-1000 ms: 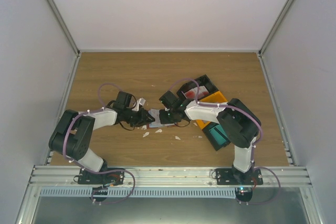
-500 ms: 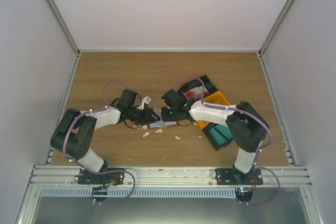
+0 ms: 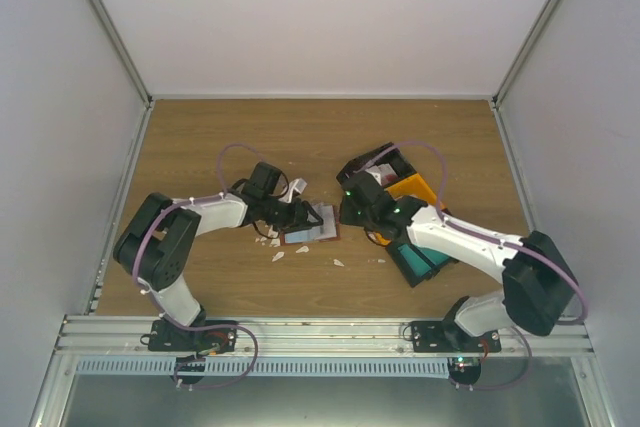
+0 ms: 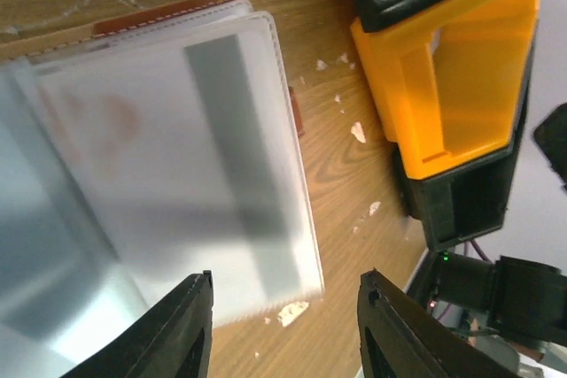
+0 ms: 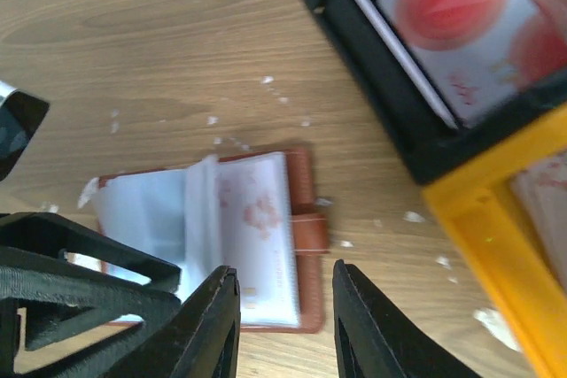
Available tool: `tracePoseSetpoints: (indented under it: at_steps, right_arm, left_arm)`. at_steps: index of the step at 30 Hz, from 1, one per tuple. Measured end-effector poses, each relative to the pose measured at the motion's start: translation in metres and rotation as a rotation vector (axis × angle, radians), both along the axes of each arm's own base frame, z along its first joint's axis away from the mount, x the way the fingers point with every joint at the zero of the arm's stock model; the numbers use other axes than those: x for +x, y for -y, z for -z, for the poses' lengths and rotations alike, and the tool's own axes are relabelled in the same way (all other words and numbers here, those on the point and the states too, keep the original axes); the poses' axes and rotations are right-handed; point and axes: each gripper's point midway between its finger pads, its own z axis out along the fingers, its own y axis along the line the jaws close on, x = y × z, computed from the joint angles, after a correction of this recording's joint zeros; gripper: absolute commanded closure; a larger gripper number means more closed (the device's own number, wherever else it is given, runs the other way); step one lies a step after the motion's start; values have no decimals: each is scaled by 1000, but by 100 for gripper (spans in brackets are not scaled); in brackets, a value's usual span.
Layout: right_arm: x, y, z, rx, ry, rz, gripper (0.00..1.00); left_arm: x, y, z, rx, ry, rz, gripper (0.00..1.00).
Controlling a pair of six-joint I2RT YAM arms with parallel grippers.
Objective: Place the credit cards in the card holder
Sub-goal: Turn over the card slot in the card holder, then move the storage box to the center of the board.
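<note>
Left gripper (image 4: 285, 329) hung spread over the open holder (image 5: 306, 227) — right gripper (image 5: 282, 325) spread too, gripping nothing.

The card holder (image 5: 257, 232) lies open and flat on the counter (image 5: 133, 42) just beside the black bin (image 5: 381, 77), brown cover down, pale sleeves up, 1 leaf lifted. A red-and-white credit card (image 5: 461, 15) lies inside that bin.

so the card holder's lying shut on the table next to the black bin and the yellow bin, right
Not shut. The right wrist view shows the card holder lying open, its pale inner sleeves facing up. Corrected: the card holder is lying open on the table next to the black bin and the yellow bin.
</note>
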Motion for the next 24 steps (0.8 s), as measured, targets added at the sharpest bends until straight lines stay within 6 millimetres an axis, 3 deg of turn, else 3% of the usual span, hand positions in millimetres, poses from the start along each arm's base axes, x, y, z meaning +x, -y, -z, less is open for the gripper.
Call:
tracePoseSetpoints:
  at_steps: [7,12,14,19,21,24]
  right_arm:
    - [-5,37,5,-4,-13,70,68]
    - [-3,52,-6,-18,8,66,63]
    - [-1,63,-15,-26,24,64,58]
    - [12,102,-34,-72,45,83,48]
    - [14,115,-33,-103,30,82,47]
    - [10,131,-27,-154,-17,67,43]
  left_arm:
    - [3,4,27,76,-27,-23,48]
    - [8,2,24,99,0,-47,41]
    - [11,-1,14,110,29,-64,37]
    - [22,-11,-43,99,198,-130,31]
    - [25,-16,-65,91,265,-161,28]
    - [24,-22,-84,78,324,-184,24]
